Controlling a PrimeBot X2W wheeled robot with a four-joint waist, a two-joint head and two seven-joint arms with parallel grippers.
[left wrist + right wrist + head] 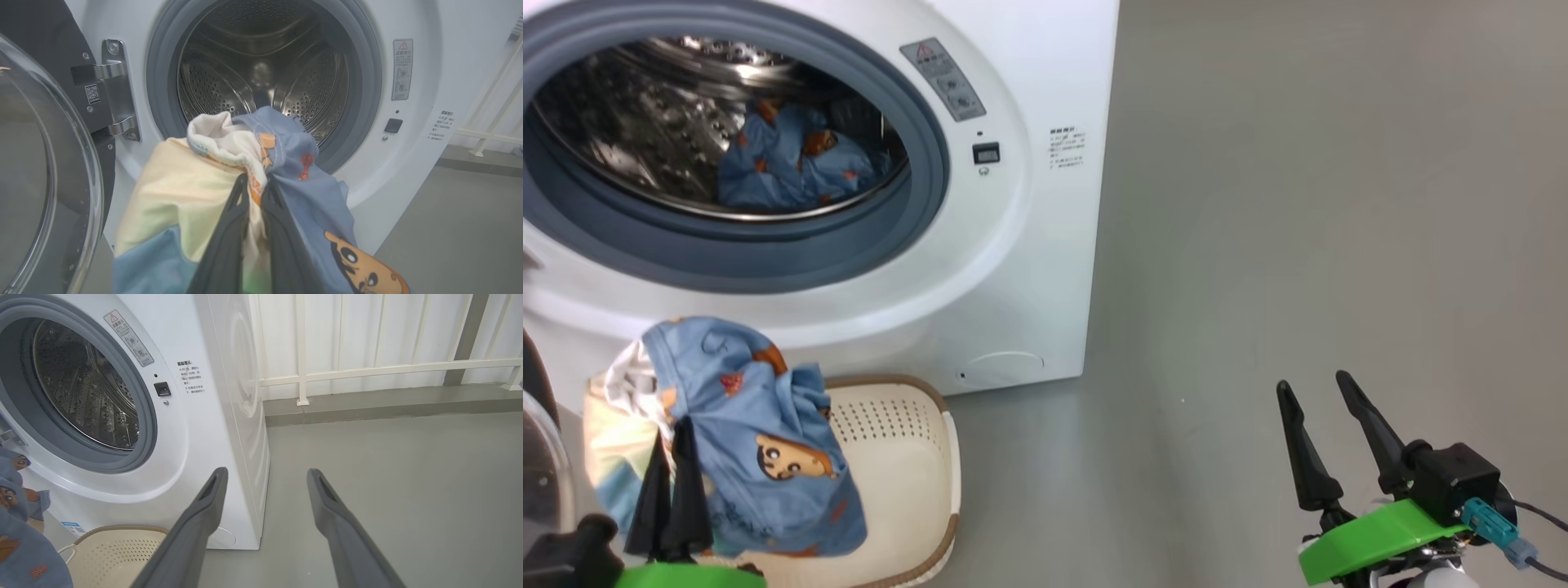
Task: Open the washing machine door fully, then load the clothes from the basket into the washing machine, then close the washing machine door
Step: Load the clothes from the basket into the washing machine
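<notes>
Blue clothes are clamped in the left gripper over the basket, by the open washer; right gripper is spread apart, empty.

Smooth matte grey floor, bare, even sheen. White metal railing, upright posts joined by one horizontal bar, stands on a low grey raised kerb. White panelled wall directly behind the railing.
</notes>
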